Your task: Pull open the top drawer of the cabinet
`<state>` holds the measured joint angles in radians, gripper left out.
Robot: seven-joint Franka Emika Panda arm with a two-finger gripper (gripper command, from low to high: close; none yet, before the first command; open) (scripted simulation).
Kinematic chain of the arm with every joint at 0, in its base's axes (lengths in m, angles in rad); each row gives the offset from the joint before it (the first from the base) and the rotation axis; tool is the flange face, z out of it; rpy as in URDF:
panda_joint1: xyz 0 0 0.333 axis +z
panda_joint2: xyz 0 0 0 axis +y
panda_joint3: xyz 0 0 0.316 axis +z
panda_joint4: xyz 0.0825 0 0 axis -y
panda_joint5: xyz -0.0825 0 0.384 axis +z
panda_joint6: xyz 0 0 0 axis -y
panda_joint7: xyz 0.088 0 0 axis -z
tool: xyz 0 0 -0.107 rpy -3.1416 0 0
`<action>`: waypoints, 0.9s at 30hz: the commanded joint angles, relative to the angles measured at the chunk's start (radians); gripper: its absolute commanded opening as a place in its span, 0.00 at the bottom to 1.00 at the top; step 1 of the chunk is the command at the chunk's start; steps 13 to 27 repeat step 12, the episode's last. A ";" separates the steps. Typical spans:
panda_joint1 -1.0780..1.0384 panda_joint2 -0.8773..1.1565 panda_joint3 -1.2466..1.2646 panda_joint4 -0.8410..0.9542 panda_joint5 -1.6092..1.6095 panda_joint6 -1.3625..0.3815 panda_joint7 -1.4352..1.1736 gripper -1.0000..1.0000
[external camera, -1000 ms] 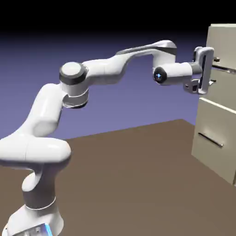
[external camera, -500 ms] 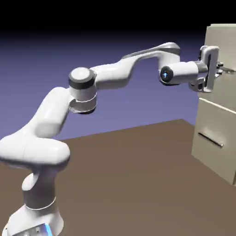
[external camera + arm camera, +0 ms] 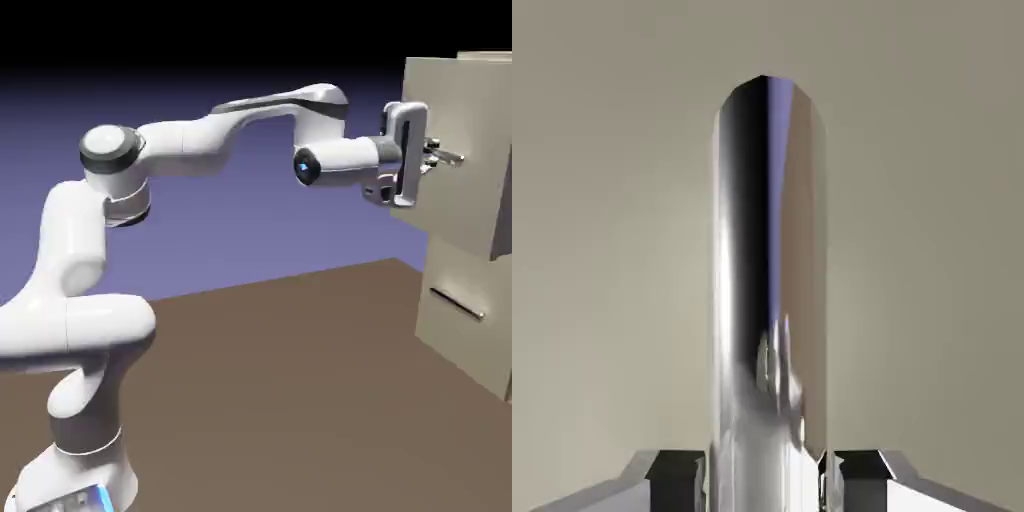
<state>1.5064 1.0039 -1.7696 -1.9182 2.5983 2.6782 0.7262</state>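
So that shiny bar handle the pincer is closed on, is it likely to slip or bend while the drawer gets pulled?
The bar handle looks like rigid polished metal, so bending seems unlikely. Its smooth round surface could let the fingertips slide along it. The top drawer already juts out of the cabinet, so it probably slides easily.

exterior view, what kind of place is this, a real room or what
Most likely a simulated test scene, not a real room: a plain brown table, a flat blue-violet backdrop, and one beige cabinet whose top drawer the gripper grips by its handle.
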 commanded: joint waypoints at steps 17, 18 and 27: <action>0.331 0.042 -0.210 -0.317 -0.038 -0.034 -0.024 1.00; 0.331 0.042 -0.210 -0.317 -0.038 -0.034 -0.024 1.00; 0.331 0.042 -0.210 -0.317 -0.038 -0.034 -0.024 1.00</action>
